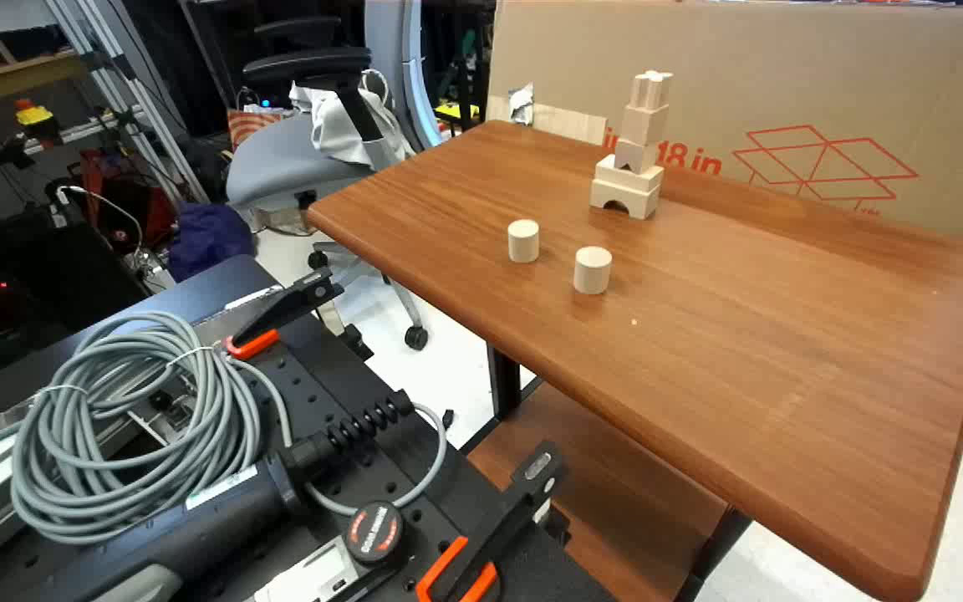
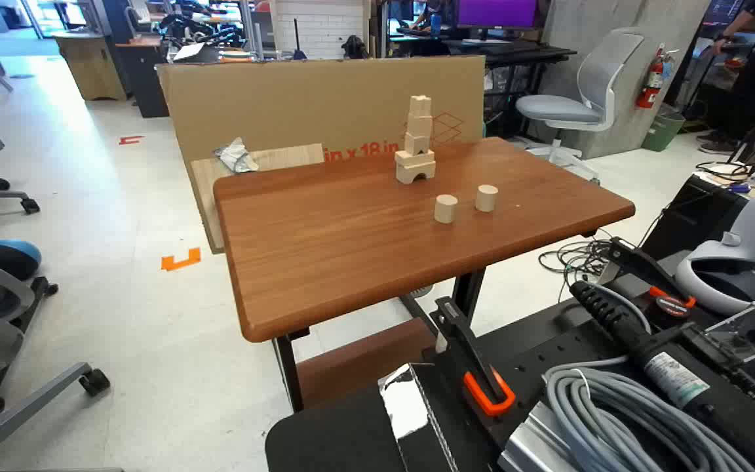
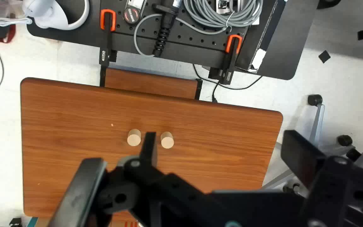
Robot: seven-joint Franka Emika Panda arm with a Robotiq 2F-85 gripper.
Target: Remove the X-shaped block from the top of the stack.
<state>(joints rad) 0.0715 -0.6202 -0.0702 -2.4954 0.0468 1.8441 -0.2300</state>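
The X-shaped block (image 1: 653, 89) is small pale wood and sits upright on top of the stack (image 1: 643, 125). Both show in both exterior views, the X-shaped block (image 2: 420, 105) again above the stack (image 2: 418, 126). The stack has squarish blocks over a flat block and an arch-shaped base, near the table's edge by the cardboard. My gripper (image 3: 223, 140) shows only in the wrist view. Its fingers are wide apart with nothing between them, high over the table. The stack and X-shaped block do not show in the wrist view; the gripper covers part of the table there.
Two short wooden cylinders (image 1: 523, 241) (image 1: 593, 270) stand on the brown table (image 1: 782, 334) in front of the stack. A big cardboard box (image 1: 824, 100) stands right behind the stack. A black bench (image 2: 535, 367) with clamps and coiled cable (image 2: 600, 413) lies across a gap.
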